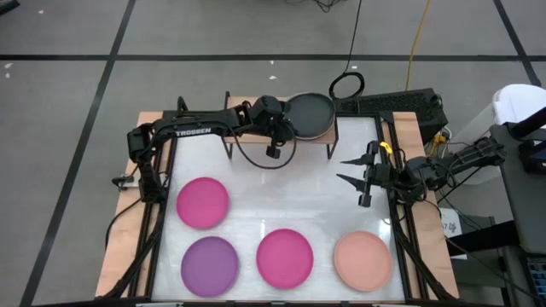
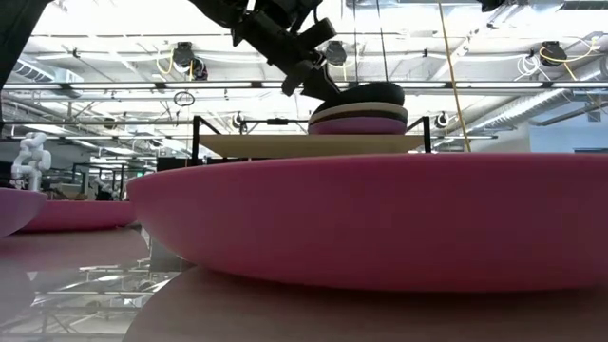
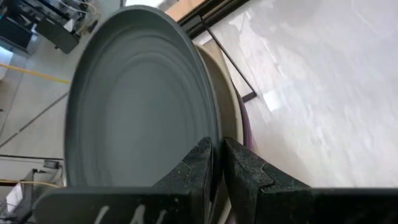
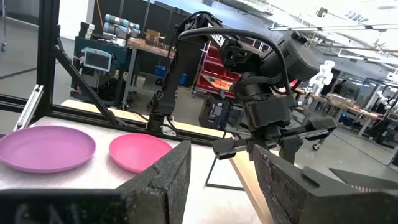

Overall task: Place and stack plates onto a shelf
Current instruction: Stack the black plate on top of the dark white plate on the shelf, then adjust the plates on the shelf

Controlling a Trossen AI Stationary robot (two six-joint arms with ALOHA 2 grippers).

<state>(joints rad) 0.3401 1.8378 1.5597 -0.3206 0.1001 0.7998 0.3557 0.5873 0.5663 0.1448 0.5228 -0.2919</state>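
**pm:** Magenta plate (image 2: pixel 380 223) fills the low view up front, but the action's behind it. Left tool (image 1: pixel 287 125) sits at the rim of the dark grey plate (image 1: pixel 309 114), fingers nearly together with that rim in the narrow gap, on top of the stack on the shelf (image 1: pixel 256 106).

**jk:** So mid-grip, I'd guess. Next it needs to lift the plate clear without dragging the stack.

**pm:** Yep. Right tool (image 1: pixel 351 169) hangs spread apart over the tabletop (image 1: pixel 281 196), holding nothing. Four plates still wait at the front.
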